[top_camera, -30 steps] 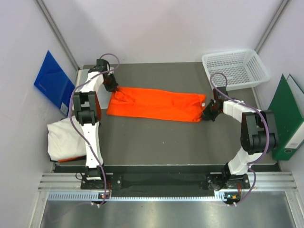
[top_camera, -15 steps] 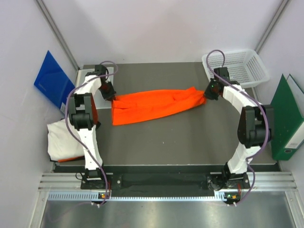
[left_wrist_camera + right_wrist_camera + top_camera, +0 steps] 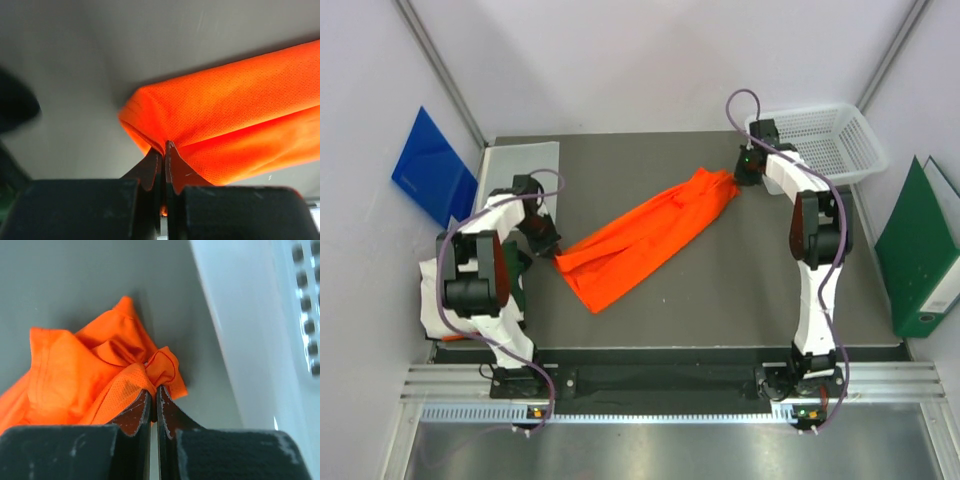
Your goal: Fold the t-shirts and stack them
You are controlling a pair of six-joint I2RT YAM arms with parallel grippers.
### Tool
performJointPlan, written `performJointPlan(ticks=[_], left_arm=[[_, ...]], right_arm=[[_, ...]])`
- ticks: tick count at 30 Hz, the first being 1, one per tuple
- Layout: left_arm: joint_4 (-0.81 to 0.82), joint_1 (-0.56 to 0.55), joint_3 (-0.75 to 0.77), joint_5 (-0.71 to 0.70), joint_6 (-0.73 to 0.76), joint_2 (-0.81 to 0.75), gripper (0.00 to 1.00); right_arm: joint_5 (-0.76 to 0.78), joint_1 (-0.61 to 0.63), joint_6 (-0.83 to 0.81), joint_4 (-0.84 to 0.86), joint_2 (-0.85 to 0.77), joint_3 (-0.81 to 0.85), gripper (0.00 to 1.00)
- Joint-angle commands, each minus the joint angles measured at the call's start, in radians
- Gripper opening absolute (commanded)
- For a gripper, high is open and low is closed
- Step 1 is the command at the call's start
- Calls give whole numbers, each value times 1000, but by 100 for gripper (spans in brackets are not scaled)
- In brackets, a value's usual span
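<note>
**Orange t-shirt** [image 3: 645,240]: plain bright orange, and the wrist views show a fine pin-hole knit. It is folded lengthwise into a long narrow band. The band lies slantwise across the middle of the table [image 3: 720,290], running from near-left to far-right. The near-left end is broad, with a smooth rounded fold. The far-right end is gathered into a wrinkled point with a hem ridge showing, just left of the basket.

**White t-shirt** [image 3: 438,300]: plain white, folded flat on a stack at the table's left near edge. It sits beside the left arm and well apart from the orange one.

**Left gripper** [image 3: 550,246]: its jaws are pressed together on the folded corner at the band's near-left end. That corner casts a shadow on the table below.

**Right gripper** [image 3: 743,173]: its jaws are pinched tight on a small bunch of cloth at the far-right tip.

**White mesh basket** [image 3: 817,143]: at the far-right corner of the table.

**Clear sheet** [image 3: 520,163]: at the far-left of the table.

**Blue folder** [image 3: 430,165]: leaning on the left wall.

**Green binder** [image 3: 922,250]: standing at the right.
</note>
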Motion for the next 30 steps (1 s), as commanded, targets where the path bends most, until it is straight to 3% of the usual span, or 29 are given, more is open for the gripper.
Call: performJointPlan(ticks=[1, 9, 10, 11, 12, 14, 15, 20, 24, 30], left_arm=[[-53, -38, -125, 40, -47, -150, 0], [-92, -237, -311, 51, -180, -305, 3], [-94, -289, -313, 48, -187, -304, 55], [-109, -311, -311, 30, -191, -296, 97], [-123, -326, -289, 20, -188, -290, 99], [-138, -358, -258, 14, -176, -291, 99], [-140, -372, -215, 13, -161, -299, 99], [-128, -375, -62, -42, -92, -322, 99], [-86, -374, 130, -65, -4, -210, 99], [-73, -371, 476, -55, 80, 130, 99]], right_arm=[[-2, 12, -38, -45, 97, 235, 2], [-77, 15, -8, 18, 176, 396, 13], [-85, 15, -5, -5, 182, 407, 16], [-93, 13, -3, -14, 183, 412, 20], [-97, 15, -5, -25, 174, 401, 35], [-96, 15, -17, -37, 148, 362, 46], [-82, 13, -21, -34, 101, 295, 57], [-39, 12, -43, 20, -105, 15, 88], [-47, 10, -41, -9, -254, -94, 92], [-81, 12, -6, -34, -382, -218, 92]])
